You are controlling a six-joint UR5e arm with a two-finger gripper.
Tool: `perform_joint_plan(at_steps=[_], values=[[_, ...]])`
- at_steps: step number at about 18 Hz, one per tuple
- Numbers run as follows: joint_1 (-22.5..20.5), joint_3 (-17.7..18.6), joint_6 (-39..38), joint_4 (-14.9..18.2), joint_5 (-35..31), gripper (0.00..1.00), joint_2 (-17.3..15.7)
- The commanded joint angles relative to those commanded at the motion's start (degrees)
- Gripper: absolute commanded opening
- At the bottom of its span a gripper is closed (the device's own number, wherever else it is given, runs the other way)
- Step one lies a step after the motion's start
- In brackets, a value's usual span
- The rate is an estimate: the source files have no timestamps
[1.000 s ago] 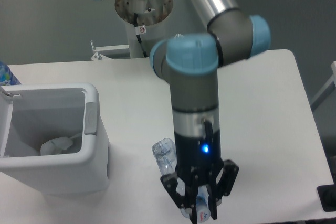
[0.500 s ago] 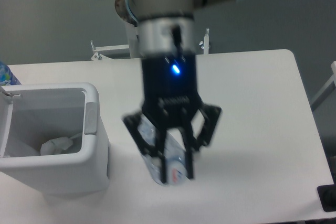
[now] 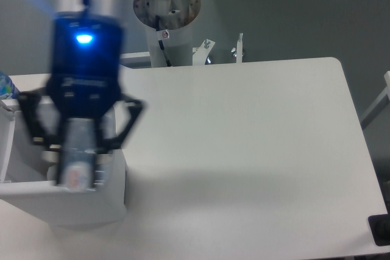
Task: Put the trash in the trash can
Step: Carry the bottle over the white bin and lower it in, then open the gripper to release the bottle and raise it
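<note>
Over the trash can (image 3: 73, 202), the gripper (image 3: 78, 172) holds the bottle (image 3: 78, 162), it seems; next, let go

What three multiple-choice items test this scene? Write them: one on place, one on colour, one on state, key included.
1. Where is the bottle?
A. lying on the table
B. held over the trash can
C. on the floor

2. What colour is the light on the gripper?
A. red
B. green
C. blue

3. The gripper is:
A. shut on the bottle
B. open and empty
C. out of view

Key: B, the bottle hangs above the bin's opening; C, a blue glow shows on the gripper body; A, the fingers clamp the bottle.
</note>
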State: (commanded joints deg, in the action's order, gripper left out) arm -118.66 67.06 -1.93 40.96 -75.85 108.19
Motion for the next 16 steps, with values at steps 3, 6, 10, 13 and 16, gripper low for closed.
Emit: perform_joint_plan(at_steps=[3, 6, 10, 13, 16], values=[[1.2, 2.0, 0.0, 0.0, 0.0, 0.33, 0.0], [1.8, 4.4, 0.1, 0.0, 0.0, 0.53, -0.2], [1.8, 4.8, 0.2, 0.0, -0.2, 1.00, 0.0], [1.3, 5.1, 0.2, 0.2, -0.3, 1.00, -0.4], [-2.4, 4.9, 0.2, 0.2, -0.4, 1.00, -0.7]])
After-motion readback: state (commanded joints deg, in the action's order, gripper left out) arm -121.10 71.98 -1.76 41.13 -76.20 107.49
